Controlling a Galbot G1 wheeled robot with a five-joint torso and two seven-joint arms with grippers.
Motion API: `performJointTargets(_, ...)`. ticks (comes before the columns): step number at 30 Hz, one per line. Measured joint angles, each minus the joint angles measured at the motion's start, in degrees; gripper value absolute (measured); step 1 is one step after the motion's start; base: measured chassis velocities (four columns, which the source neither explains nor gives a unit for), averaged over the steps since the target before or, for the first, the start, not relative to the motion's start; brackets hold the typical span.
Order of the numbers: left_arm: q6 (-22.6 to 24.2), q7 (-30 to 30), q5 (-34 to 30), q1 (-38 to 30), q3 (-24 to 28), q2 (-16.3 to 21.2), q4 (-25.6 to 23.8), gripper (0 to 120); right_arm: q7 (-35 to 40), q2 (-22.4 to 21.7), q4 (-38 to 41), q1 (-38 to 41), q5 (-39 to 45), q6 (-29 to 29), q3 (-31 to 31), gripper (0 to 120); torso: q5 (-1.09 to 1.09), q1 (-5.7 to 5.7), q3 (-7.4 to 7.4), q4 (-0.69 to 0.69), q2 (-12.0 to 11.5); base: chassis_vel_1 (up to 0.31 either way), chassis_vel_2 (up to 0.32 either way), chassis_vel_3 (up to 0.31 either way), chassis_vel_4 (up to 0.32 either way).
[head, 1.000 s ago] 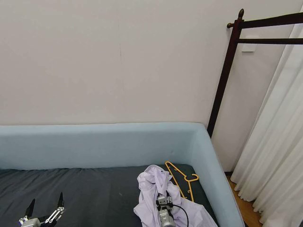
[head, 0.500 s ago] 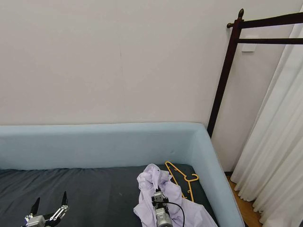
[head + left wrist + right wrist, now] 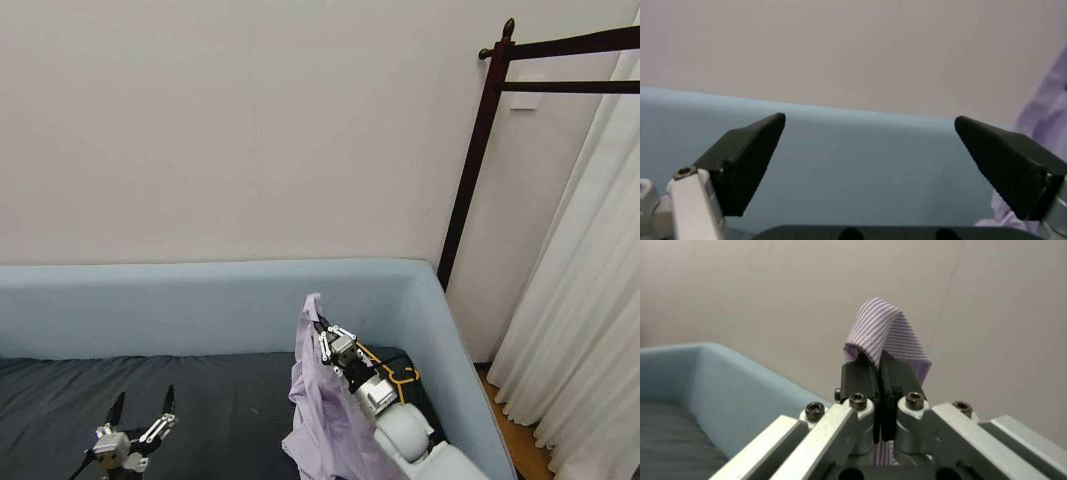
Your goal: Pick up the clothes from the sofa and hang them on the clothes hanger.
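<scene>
A pale lilac striped shirt [image 3: 318, 410] hangs in a tall fold above the dark sofa seat [image 3: 220, 400], lifted by its top edge. My right gripper [image 3: 320, 326] is shut on that edge; the right wrist view has the striped cloth [image 3: 883, 337] pinched between the closed fingers. An orange clothes hanger [image 3: 398, 378] lies on the seat behind my right arm, partly hidden. My left gripper [image 3: 140, 408] hovers open over the seat to the left, holding nothing; its black fingertips [image 3: 747, 157] stand wide apart. A dark wooden clothes rack [image 3: 478, 140] stands past the sofa's right end.
The light blue sofa back [image 3: 200, 305] and right armrest [image 3: 455, 380] wall in the seat. White curtains [image 3: 590, 300] hang at the far right beside the rack. A plain wall [image 3: 250, 120] rises behind the sofa.
My right gripper has risen from the seat with the shirt, pulling it up into a tall fold. My left gripper has shifted rightwards, still open.
</scene>
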Motion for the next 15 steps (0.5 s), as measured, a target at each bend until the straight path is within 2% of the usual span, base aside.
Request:
performJointTargets(1,0.0,0.0,0.0,0.0,0.0,0.0,0.0,100,0.0,0.0,0.0,0.0,0.0,0.0,0.0,0,0.0,0.0,0.0,0.0,0.0,0.0,0.0,0.0,0.0)
performJointTargets(5,-0.47,4.8,-1.31,-2.68,2.63,1.28,1.83,100,-3.51,-4.84,5.81,4.64,10.65,-0.77,-3.33,0,0.01,0.0,0.0,0.0,0.0,0.0,0.0,0.0,0.0)
performJointTargets(8,-0.49,7.39,-1.92,-3.79,4.32,2.13,2.35,100,-4.91,-6.25,7.66,6.87,14.27,-1.28,-4.09,0,0.01,-0.01,0.0,-0.01,0.0,0.0,0.0,0.0,0.0)
performJointTargets(11,-0.49,8.94,-2.04,-4.46,5.17,2.54,2.75,100,-5.34,-6.69,8.29,8.11,15.53,-1.53,-4.33,0,0.01,-0.01,0.0,-0.01,0.0,0.0,0.0,0.0,0.0)
performJointTargets(15,-0.1,11.59,-1.57,-7.25,8.73,4.03,3.69,100,-6.1,-6.81,9.58,11.48,18.54,-2.27,-4.89,0,0.0,0.0,0.01,0.0,0.0,0.0,0.0,0.0,0.0)
